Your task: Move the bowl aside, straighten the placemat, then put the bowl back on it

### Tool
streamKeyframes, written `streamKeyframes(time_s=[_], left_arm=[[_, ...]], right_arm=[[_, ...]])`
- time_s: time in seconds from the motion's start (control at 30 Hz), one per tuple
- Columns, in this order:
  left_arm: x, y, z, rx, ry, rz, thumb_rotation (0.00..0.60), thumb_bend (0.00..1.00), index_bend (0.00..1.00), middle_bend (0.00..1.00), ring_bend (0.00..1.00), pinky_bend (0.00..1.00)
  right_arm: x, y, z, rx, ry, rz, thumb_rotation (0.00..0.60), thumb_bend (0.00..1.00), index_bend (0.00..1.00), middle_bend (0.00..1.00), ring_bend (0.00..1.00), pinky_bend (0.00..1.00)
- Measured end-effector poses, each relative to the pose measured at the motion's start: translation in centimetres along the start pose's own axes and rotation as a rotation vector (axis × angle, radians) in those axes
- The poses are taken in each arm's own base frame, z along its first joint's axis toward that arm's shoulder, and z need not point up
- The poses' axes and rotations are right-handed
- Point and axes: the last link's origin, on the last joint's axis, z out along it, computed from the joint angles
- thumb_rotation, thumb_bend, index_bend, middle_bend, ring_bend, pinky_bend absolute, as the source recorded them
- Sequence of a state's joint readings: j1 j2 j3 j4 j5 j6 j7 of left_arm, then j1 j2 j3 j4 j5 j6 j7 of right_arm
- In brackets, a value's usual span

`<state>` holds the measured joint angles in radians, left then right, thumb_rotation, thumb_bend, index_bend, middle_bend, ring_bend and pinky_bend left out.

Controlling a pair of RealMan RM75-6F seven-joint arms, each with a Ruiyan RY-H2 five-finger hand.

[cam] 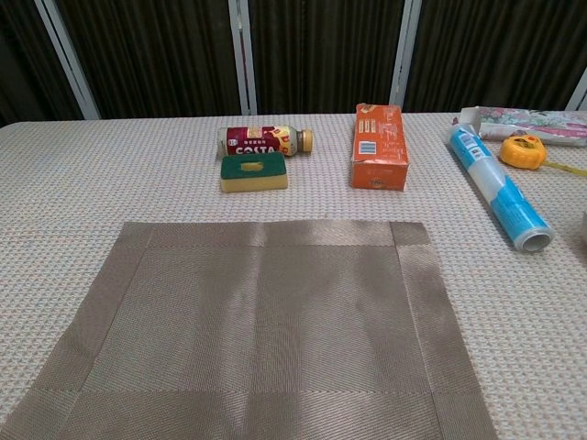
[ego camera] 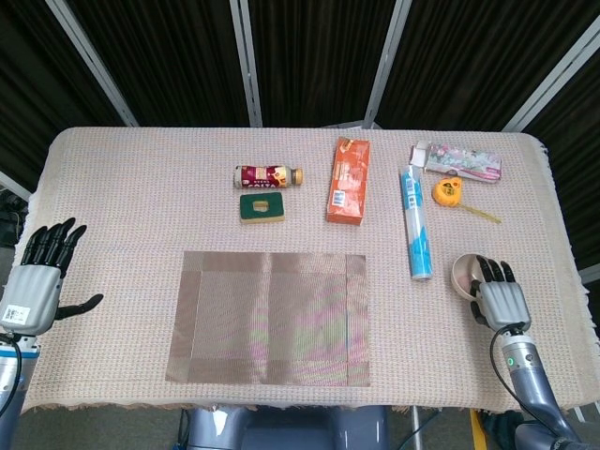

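The brown woven placemat (ego camera: 272, 317) lies flat and square to the table's front edge; it also fills the chest view as placemat (cam: 266, 321). A small beige bowl (ego camera: 465, 273) stands on the tablecloth to the right of the mat, past the roll. My right hand (ego camera: 496, 299) is at the bowl's near right side, its fingers reaching over the rim and hiding part of it. Whether they grip the bowl does not show. My left hand (ego camera: 39, 281) hovers at the table's left edge, fingers spread, holding nothing. Neither hand appears in the chest view.
Behind the mat lie a Costa bottle (ego camera: 267, 175), a green-and-yellow sponge (ego camera: 262, 207) and an orange box (ego camera: 349, 180). A blue-and-white roll (ego camera: 416, 225) lies between mat and bowl. A yellow tape measure (ego camera: 448, 190) and a floral box (ego camera: 459, 160) sit at the back right.
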<state>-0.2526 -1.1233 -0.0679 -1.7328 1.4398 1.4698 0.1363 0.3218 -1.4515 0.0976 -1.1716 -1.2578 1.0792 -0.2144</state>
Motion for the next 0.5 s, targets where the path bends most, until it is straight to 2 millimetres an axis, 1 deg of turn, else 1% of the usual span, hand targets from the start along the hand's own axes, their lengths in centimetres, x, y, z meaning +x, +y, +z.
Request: streamKeyframes(time_s=[0.07,0.23,0.4,0.5], left_arm=[[0.1,0.0,0.0,-0.002,0.001,-0.003,0.600,0.00,0.00,0.00,0.00,0.00],[0.1,0.1,-0.1,-0.007,-0.004,-0.009,0.600,0.00,0.00,0.00,0.00,0.00],[0.1,0.1,-0.2,-0.011,-0.010,-0.016,0.600,0.00,0.00,0.00,0.00,0.00],[0.1,0.1,-0.2,-0.015,-0.012,-0.022,0.600,0.00,0.00,0.00,0.00,0.00]], right_arm=[[0.1,0.0,0.0,0.002,0.020,0.007,0.600,0.52,0.66,0.00,0.00,0.00],[0.9,-0.1,-0.3,0.015,0.087,0.044,0.600,0.54,0.69,0.02,0.00,0.00],[2.7,-0.3,-1.4,0.052,0.186,0.088,0.600,0.54,0.69,0.04,0.00,0.00],[4.1,-0.9,-2.3,0.101,0.245,0.112,0.600,0.54,0.69,0.05,0.00,0.00]])
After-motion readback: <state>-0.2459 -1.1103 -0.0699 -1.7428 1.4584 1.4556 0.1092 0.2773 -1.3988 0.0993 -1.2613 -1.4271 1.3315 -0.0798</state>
